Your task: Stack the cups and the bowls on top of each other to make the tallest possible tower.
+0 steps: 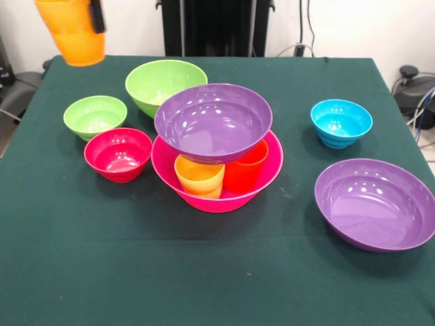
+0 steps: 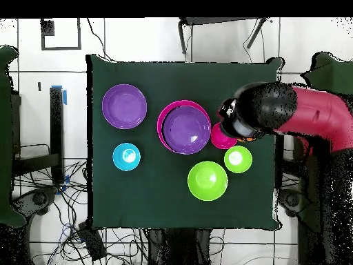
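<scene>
1. Front view: set across the green table (image 1: 204, 285), above its height, angled down, close enough to fill the frame.
2. Overhead view: straight down from high above, whole table (image 2: 165, 200) plus surrounding floor.
3. Shared: tabletop with hot-pink bowl (image 1: 262, 183) (image 2: 163, 117).

Bright, even light from above. Soft short shadows on the green surface (image 1: 204, 285) under every bowl. White glare spots on the purple bowl (image 1: 375, 204) well off from the end effector (image 1: 95, 17), and on the raised purple bowl (image 1: 213, 122) nearer it. Front view sharp except for the motion-blurred orange cup and gripper finger; orange cup (image 1: 71, 30) cropped at top edge.
</scene>
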